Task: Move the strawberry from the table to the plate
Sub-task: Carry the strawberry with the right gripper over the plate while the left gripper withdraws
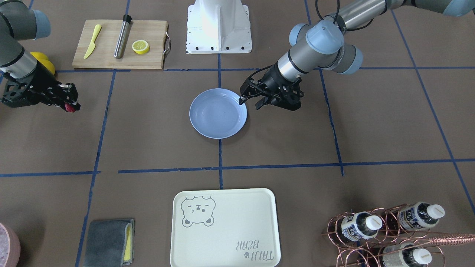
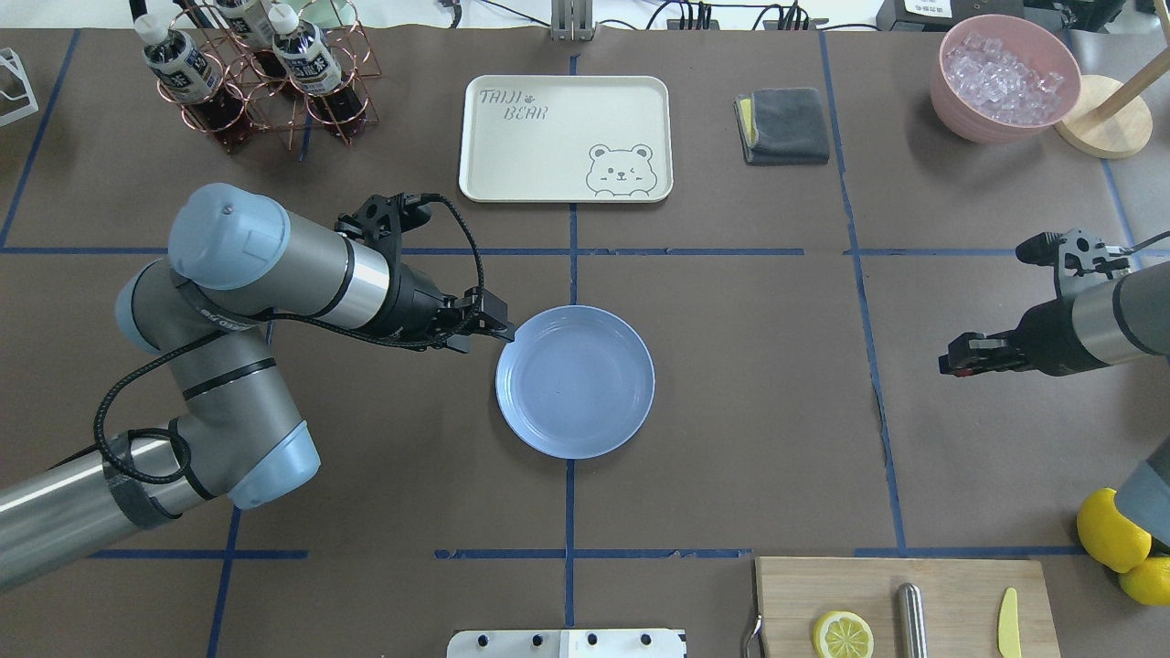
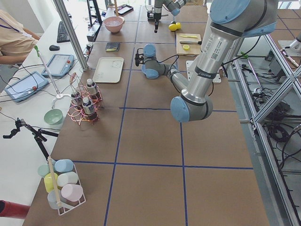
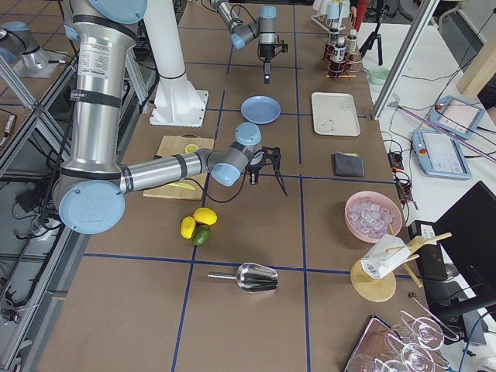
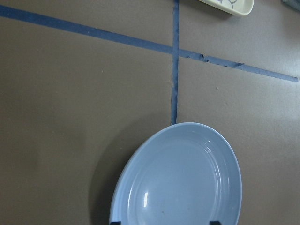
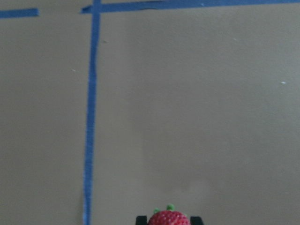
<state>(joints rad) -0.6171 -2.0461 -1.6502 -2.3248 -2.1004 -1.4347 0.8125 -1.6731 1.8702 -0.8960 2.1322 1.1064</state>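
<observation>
Red strawberry (image 6: 169, 218) sits pinched in the right gripper (image 1: 71, 106) — best carried level to the plate (image 1: 218, 113), lowered before release; left gripper (image 1: 249, 103) gapes wide beside its rim

Right claw (image 4: 271, 160) low over table (image 4: 256, 325), grip too small to read. Blue plate (image 4: 260, 109) straight beyond claw; left claw (image 4: 266, 75) hanging just past plate. Cutting board (image 4: 172, 147) beside claw, robot side. Lemons (image 4: 205, 215) and lime (image 4: 201, 235) behind claw, toward camera; metal scoop (image 4: 249, 277) further back. Pink bowl (image 4: 348, 211) out wide.
</observation>
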